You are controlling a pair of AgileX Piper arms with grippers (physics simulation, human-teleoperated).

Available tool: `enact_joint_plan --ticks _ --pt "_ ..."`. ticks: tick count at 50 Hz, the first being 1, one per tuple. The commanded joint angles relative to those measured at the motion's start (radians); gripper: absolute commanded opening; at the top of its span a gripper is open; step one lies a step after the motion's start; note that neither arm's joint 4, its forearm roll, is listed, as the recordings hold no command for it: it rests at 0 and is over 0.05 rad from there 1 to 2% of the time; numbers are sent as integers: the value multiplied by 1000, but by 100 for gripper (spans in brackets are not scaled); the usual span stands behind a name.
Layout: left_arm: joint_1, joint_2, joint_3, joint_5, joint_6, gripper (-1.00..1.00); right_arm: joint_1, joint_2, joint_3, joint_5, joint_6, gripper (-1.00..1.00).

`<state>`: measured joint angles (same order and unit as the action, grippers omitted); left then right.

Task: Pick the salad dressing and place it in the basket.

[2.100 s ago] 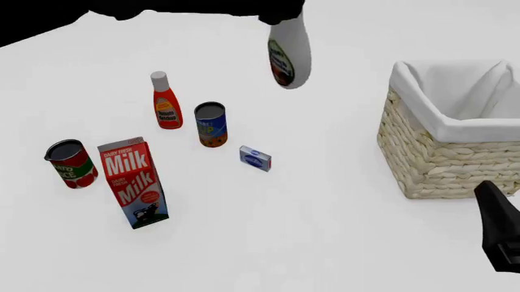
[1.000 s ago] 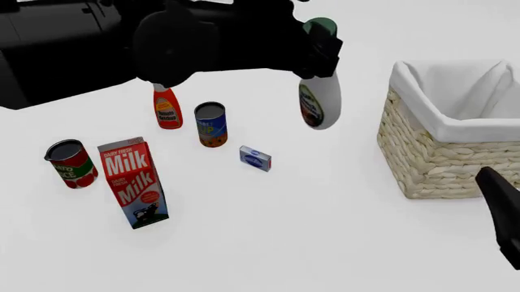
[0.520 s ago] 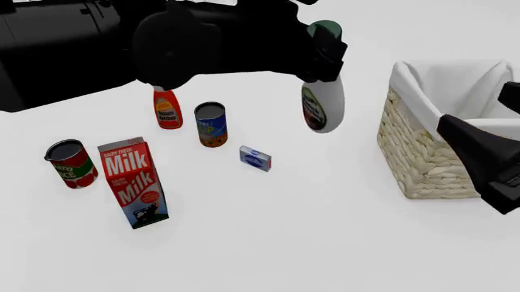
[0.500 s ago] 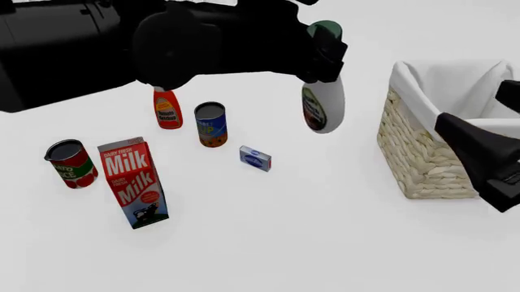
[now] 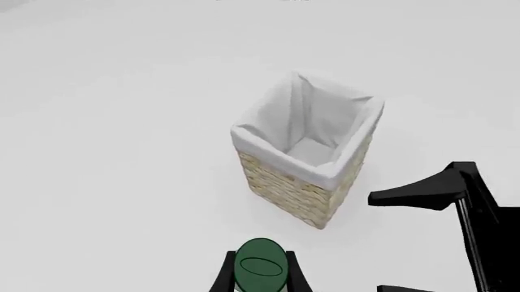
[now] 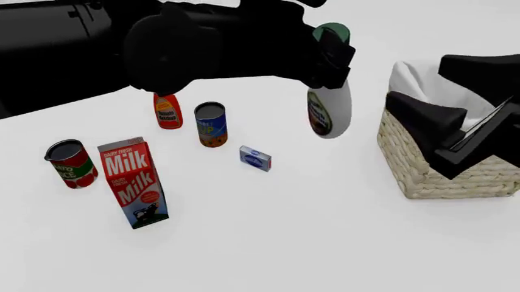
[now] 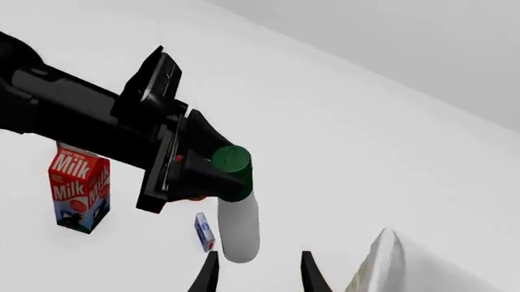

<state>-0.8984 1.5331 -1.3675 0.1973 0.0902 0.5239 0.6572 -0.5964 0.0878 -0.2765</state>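
1. Now, the white teardrop salad dressing bottle with the dark green cap [image 6: 328,102] hangs off the table, held by its neck in the left gripper [image 6: 332,58], whose fingers are clamped on it just below the cap.
2. Compared with half a second ago, the bottle has drifted slightly closer to the large square woven wicker basket with the white cloth lining [image 6: 422,176]. It is still short of the basket's near wall, not over the opening.
3. The bigger change is the right gripper [image 6: 455,137]. A second ago it sat low beside the basket; it has since risen and now stands in front of the basket's near side in the front view, covering part of the rim.
4. From the right wrist view, its fingers stand apart and hold nothing, and they point toward the hanging bottle [image 7: 237,228].
5. From the left wrist view, the green cap [image 5: 260,272] sits between the fingers, with the basket [image 5: 302,193] ahead and its lined inside bare.
6. We judge the carry about half done. The right arm now lies near the bottle's route, so a handover or a brush between arms is possible.
7. The red bottle with a white cap [image 6: 167,111] and the red and white milk carton [image 6: 134,182] stand well apart from the basket, untouched.
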Motion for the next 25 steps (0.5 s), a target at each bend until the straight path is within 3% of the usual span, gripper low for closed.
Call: enact_joint_plan --ticks 1,25 --pt "-18 -27 9 -3 22 -100 32 69 -18 -49 -17 100" --pt "-49 -60 18 11 28 -100 81 165 -47 -106 -41 100"
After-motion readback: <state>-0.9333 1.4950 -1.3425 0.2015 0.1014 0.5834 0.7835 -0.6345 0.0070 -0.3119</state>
